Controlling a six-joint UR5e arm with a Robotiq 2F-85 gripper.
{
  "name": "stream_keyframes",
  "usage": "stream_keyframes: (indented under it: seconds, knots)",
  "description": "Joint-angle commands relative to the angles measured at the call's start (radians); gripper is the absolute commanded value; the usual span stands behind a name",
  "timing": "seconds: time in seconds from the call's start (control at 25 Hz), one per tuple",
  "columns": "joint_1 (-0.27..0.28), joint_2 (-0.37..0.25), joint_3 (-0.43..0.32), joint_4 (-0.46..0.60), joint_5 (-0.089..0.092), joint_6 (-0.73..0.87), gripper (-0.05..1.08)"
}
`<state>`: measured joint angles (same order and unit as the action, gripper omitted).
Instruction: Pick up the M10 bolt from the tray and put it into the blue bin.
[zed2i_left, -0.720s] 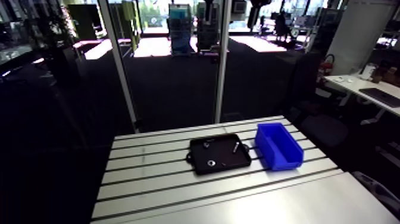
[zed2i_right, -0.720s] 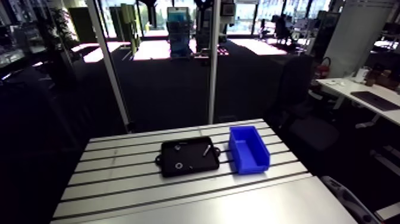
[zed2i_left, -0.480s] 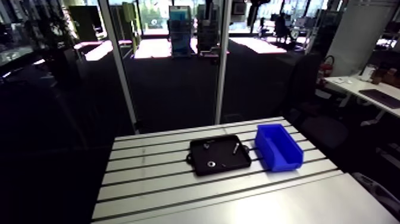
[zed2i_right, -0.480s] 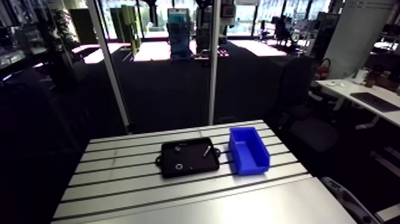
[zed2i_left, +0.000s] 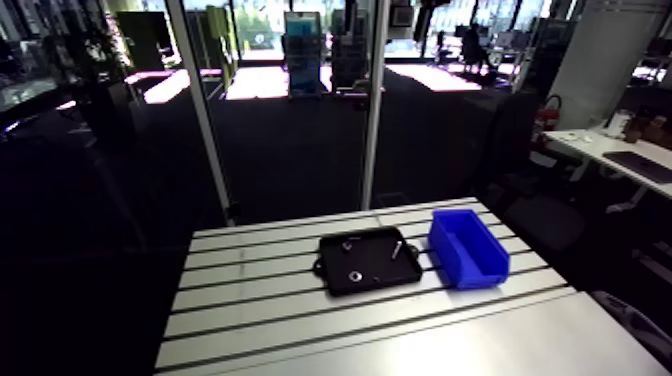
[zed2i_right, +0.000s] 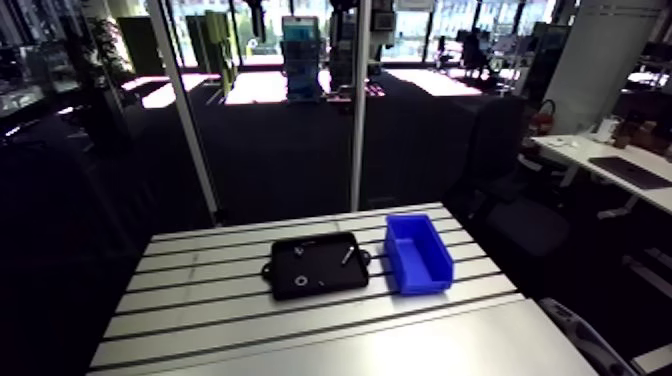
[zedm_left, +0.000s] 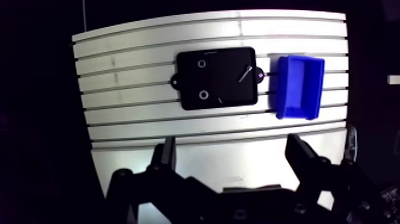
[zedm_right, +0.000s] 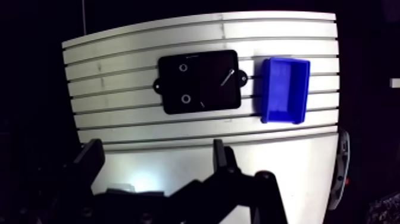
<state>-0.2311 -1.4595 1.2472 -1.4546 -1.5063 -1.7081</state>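
1. You'll find the silvery M10 bolt (zedm_left: 245, 74) lying in the shallow black tray (zedm_left: 229, 89), at the end nearest the open blue plastic bin (zedm_left: 278, 89). Its long axis runs slantwise to the tray's edges.
2. The bin stands just beside the tray without touching it, and bare slotted aluminium table (zedm_left: 137, 125) surrounds both.
3. The two-finger gripper (zedm_left: 231, 149) hangs well apart from the tray, fingers spread wide, gripping nothing.
4. You cannot tell which end is the bolt's head. The two small rings (zedm_left: 203, 95) in the tray are too tiny to identify.

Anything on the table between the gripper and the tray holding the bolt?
Nothing: in the wrist view, only bare slotted table lies between the open gripper and the black tray, where the bolt lies by the edge nearest the blue bin.
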Motion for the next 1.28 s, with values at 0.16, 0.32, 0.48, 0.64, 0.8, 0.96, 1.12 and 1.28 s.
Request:
stream_keyframes:
  seconds: [0.16,0.32,0.48,0.64,0.8,0.96,1.12,1.28]
  knots:
    - [0.001,0.0,0.008,-0.002,0.001,0.009,0.01]
    - [0.001,0.003,0.014,-0.002,-0.001,0.038,0.01]
    - [-0.001,0.006,0.028,-0.003,-0.002,0.063,0.01]
    - [0.001,0.009,0.059,-0.039,-0.004,0.074,0.01]
    - [-0.001,0.005,0.137,-0.155,-0.004,0.066,0.01]
    - [0.001,0.009,0.182,-0.163,-0.005,0.055,0.01]
    - [-0.001,0.011,0.232,-0.201,-0.007,0.054,0.01]
    - [-0.002,0.009,0.289,-0.258,-0.007,0.052,0.01]
